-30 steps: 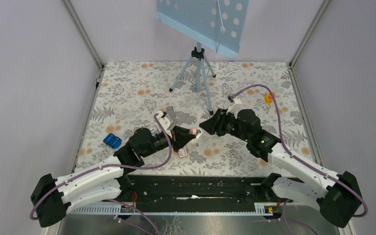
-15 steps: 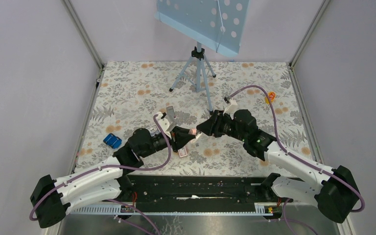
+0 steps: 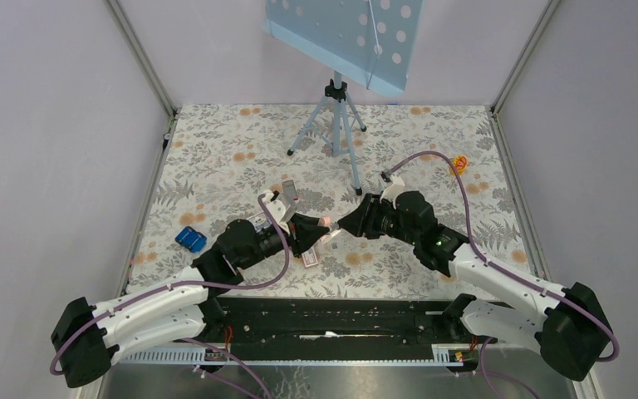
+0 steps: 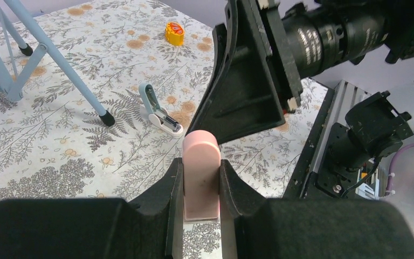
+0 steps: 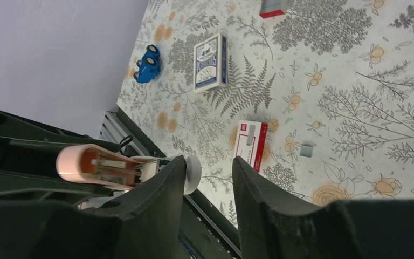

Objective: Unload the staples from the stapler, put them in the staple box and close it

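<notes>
My left gripper (image 4: pixel 200 181) is shut on the pale pink stapler (image 4: pixel 200 172), holding it by its sides above the mat with its rounded end pointing at the right arm. In the right wrist view the stapler (image 5: pixel 94 163) shows its open side with the grey metal inner part. My right gripper (image 5: pixel 207 168) is open, with one finger (image 5: pixel 159 202) right at the stapler's end and nothing between the fingers. In the top view the two grippers meet over the stapler (image 3: pixel 326 222). I cannot make out staples inside it. A small grey piece (image 5: pixel 306 150) lies on the mat.
A red-and-white box (image 5: pixel 250 144) lies below the grippers, and a card deck (image 5: pixel 210 62) and a blue toy car (image 3: pixel 189 238) to the left. A pale blue clip-like tool (image 4: pixel 156 109), a yellow-orange round object (image 3: pixel 458 164) and a tripod (image 3: pixel 336 125) with a blue board stand farther back.
My right gripper has moved down a little, so its fingertips have closed in on the stapler's end. The left gripper has kept the stapler nearly still.
</notes>
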You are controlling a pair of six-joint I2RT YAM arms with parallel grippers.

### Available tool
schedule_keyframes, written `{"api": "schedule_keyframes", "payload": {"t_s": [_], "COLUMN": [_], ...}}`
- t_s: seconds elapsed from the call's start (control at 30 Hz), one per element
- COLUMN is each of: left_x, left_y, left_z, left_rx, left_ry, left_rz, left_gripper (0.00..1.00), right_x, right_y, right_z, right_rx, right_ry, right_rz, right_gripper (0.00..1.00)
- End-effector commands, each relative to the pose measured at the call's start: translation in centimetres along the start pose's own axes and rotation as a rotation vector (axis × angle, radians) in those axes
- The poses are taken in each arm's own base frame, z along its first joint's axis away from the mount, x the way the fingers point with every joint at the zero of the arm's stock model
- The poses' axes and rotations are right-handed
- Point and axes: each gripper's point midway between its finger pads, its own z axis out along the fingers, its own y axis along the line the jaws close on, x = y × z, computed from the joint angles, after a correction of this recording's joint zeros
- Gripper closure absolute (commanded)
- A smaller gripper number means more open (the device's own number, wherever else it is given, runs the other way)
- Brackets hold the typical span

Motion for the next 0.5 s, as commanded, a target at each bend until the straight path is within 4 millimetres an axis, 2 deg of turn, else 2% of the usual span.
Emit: {"api": "schedule_keyframes", "payload": {"t_s": [0.0,0.33,0.47], "left_x": [-3.8,-3.5,-3.3], "left_y": [0.0,0.2,0.3], "left_z": [0.2,0.4,0.4], "left_rx": [-0.013,-0.020,-0.029], "left_ry": [-0.150,-0.148,-0.141], "left_rz": [-0.003,-0.021,-0.018], "left_gripper": [1.00,1.00,1.00], "right_x": [1.3,4.2,4.6], "right_y": [-0.4,-0.2,-0.4], "right_z": [0.3,1.7,1.8], "right_rx": [0.002,-0.021,-0.016], "right_ry": [0.029,0.101,0.097], "right_rz": [-0.005,0.013,0.026], "right_gripper": [0.55,0.55,0.55]}}
